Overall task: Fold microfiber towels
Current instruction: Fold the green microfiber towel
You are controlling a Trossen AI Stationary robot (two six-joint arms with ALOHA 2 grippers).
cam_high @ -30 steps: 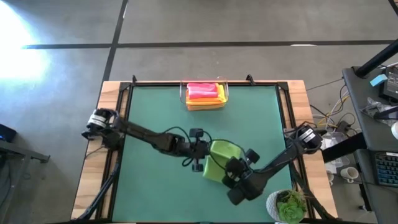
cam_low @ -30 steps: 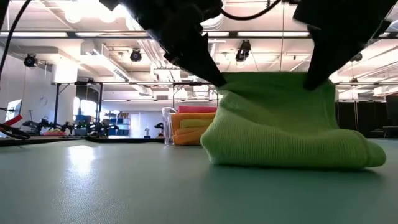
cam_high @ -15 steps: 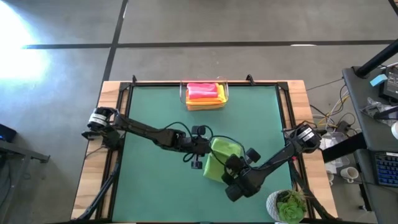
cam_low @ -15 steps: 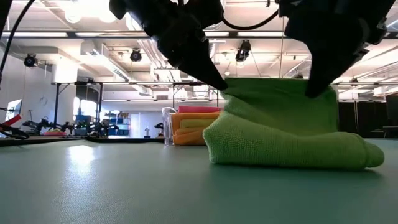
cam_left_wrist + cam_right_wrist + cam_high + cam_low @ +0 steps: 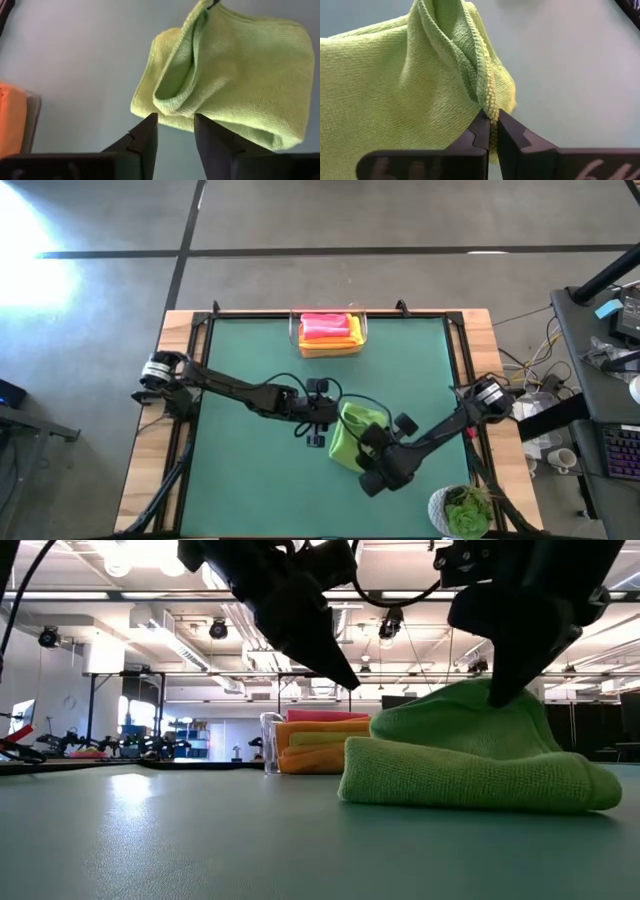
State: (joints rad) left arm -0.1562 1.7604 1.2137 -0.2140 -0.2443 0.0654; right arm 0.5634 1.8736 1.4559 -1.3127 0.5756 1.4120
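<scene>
The lime green towel (image 5: 350, 432) lies folded over on the green mat (image 5: 250, 370) near the table's middle, its lower layers flat on the mat (image 5: 470, 780). My right gripper (image 5: 373, 443) is shut on a raised edge of it. My left gripper (image 5: 326, 423) hangs just left of the towel, open. Its fingers (image 5: 145, 137) are empty, with the towel (image 5: 240, 75) just beyond them. More microfiber towels, pink, yellow and orange, are stacked in the clear bin (image 5: 328, 332). My right gripper pinches a bunched, hemmed edge of the lime green towel (image 5: 487, 97) between its two fingers, slanting down from above. The held part stands up as a peak (image 5: 490, 698). The cloth slopes slack from there, and the rest lies on the mat.
The clear bin with folded towels (image 5: 310, 745) stands at the table's far edge, in the middle. A potted plant (image 5: 462, 510) sits at the near right corner. Open mat lies to the towel's left and toward the far side.
My left gripper has opened and let go of the towel's upper edge. That side has dropped onto the lower layers, so the top layer, once stretched between both grippers, now sags from my right gripper alone. Both grippers have shifted slightly toward the far edge.
</scene>
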